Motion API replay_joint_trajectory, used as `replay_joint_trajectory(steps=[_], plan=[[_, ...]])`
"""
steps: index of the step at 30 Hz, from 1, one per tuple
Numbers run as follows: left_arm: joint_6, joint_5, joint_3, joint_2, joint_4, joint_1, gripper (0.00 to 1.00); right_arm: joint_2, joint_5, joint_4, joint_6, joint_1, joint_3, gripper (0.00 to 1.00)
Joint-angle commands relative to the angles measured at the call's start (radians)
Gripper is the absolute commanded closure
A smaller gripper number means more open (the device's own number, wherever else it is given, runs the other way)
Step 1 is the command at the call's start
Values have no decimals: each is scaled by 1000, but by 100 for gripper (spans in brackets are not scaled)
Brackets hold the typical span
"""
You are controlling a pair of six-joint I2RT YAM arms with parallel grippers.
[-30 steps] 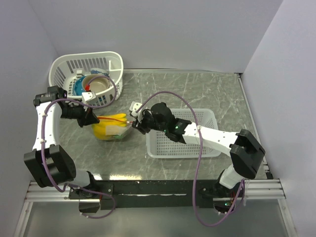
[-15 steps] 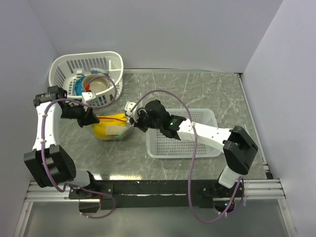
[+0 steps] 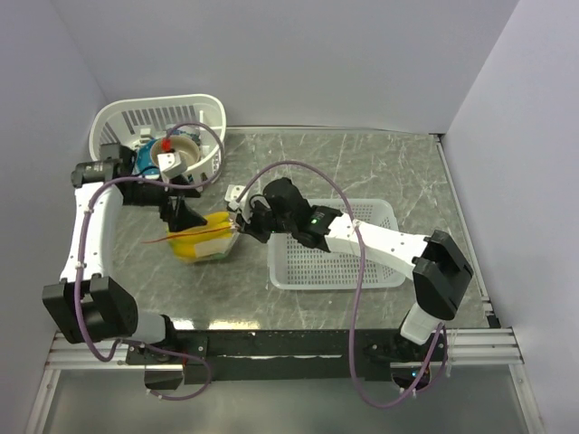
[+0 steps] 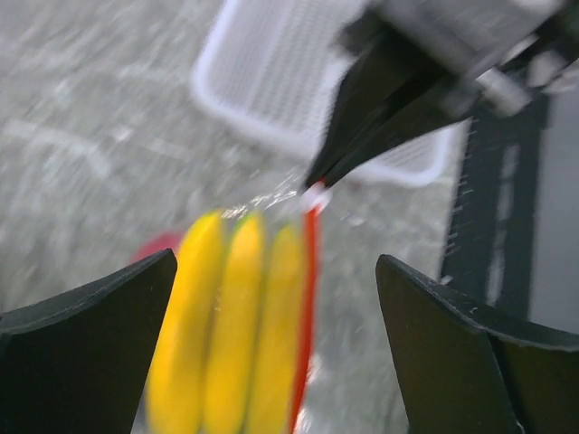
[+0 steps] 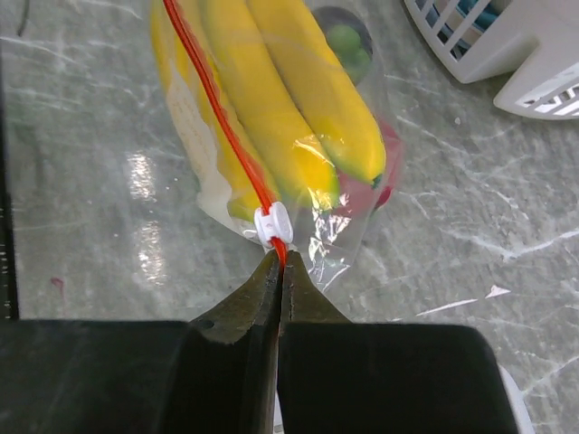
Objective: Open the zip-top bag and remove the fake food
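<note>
The zip-top bag lies on the table between the arms, clear plastic with an orange-red zip strip along one edge. Inside it is the fake food: a yellow banana bunch, a green piece and a pink-red piece. My right gripper is shut on the strip's end, just behind the white slider. My left gripper hovers open over the bag, touching nothing, with the bananas blurred between its fingers. The right gripper's fingers show pinched on the strip.
A round white mesh basket at the back left holds a tan bowl and a blue item, close behind the left arm. A rectangular white mesh basket sits under the right arm, right of the bag.
My left gripper has let go of the bag's left end, opened wide and lifted above it. My right gripper has reached the bag's right end and shut on the zip strip.
</note>
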Motion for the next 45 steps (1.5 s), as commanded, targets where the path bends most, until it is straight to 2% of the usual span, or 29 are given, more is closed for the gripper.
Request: replay_joint_trajectory(steps=[1, 3, 4, 6, 14, 17, 18, 21, 25, 30, 31, 40, 43, 45], plan=[[-83, 129, 26, -18, 15, -130, 1, -71, -38, 27, 31, -4, 86, 100], [-37, 131, 18, -2, -33, -166, 1, -62, -44, 23, 33, -4, 109, 100], [-31, 126, 12, 11, -34, -219, 1, -57, -46, 20, 36, -4, 117, 100], [-34, 123, -8, 19, -25, -234, 2, -49, -50, 20, 40, -4, 132, 100], [-198, 28, -141, -25, 272, -255, 6, -68, -67, 47, 62, -4, 110, 100], [-169, -12, -137, -4, 253, -277, 15, -66, -56, 40, 54, -4, 110, 100], [-154, -22, -134, 11, 239, -289, 22, -68, -55, 40, 52, -4, 110, 100], [-139, -59, -132, 25, 234, -297, 34, -62, -52, 32, 43, -6, 118, 100], [-165, -96, -164, -5, 295, -298, 42, -54, -53, 18, 40, -6, 129, 100], [-143, -136, -155, -5, 299, -298, 70, -60, -55, 21, 42, -9, 118, 100], [-143, -135, -146, -1, 298, -300, 71, -60, -56, 21, 45, -10, 118, 100], [-149, -95, -140, -2, 292, -306, 77, -51, -75, 18, 56, -12, 127, 100], [-146, -82, -138, -5, 282, -306, 74, -48, -87, 21, 62, -13, 124, 100], [-143, -64, -129, -1, 263, -307, 68, -46, -86, 23, 65, -13, 126, 100]])
